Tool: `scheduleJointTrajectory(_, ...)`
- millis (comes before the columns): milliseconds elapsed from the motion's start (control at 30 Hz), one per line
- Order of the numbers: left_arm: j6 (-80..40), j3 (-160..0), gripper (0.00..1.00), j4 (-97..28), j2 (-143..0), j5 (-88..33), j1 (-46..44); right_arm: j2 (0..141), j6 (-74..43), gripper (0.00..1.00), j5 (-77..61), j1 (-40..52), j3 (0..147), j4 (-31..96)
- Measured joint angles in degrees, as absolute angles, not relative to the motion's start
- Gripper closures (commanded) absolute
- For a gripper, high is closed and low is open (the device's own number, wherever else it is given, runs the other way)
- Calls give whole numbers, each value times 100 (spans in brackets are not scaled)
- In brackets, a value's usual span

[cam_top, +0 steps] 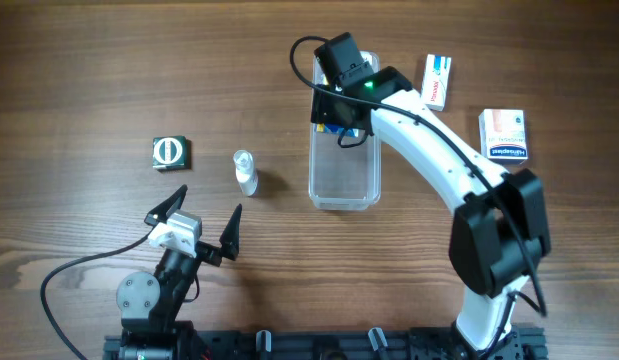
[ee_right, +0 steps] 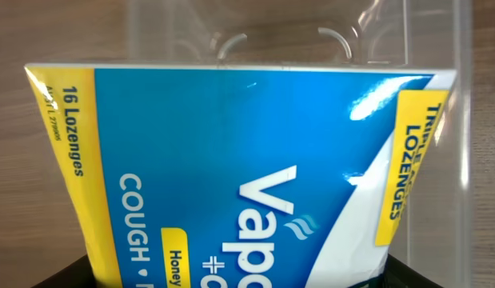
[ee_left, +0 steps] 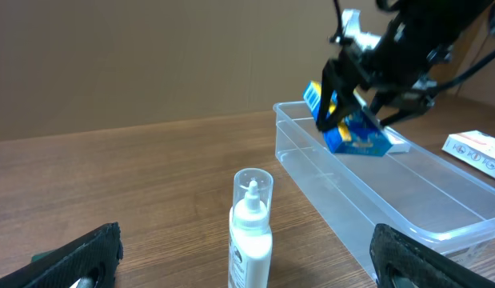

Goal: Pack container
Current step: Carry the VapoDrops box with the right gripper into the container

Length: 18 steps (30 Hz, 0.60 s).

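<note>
The container (cam_top: 344,180) is a clear long plastic tub standing mid-table; it also shows in the left wrist view (ee_left: 407,200) and the right wrist view (ee_right: 463,120). My right gripper (cam_top: 344,125) is opening around a blue and yellow lozenge box (ee_right: 231,176), which is tilted over the tub's far end, seen too in the left wrist view (ee_left: 351,128). My left gripper (cam_top: 194,225) is open and empty near the front left. A small white bottle with a clear cap (cam_top: 246,172) stands upright just beyond it, between its fingers in the left wrist view (ee_left: 251,232).
A dark square box with a round logo (cam_top: 172,152) lies at the left. A red and white box (cam_top: 436,80) and a blue and white box (cam_top: 504,136) lie right of the tub. The right arm reaches across the table's right side.
</note>
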<state>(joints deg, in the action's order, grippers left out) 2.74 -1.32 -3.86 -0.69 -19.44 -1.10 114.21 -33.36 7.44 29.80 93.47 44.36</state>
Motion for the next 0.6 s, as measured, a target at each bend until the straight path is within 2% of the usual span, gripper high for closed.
scheduleJointTrajectory(300, 274, -132, 0, -386, -69, -1944, -110, 11819, -3009, 25, 987, 2598, 9347, 4163)
scheduleJointTrajectory(600, 274, -132, 0, -386, -69, -1942, -110, 11902, -2733, 11, 753, 2598, 9347, 3992)
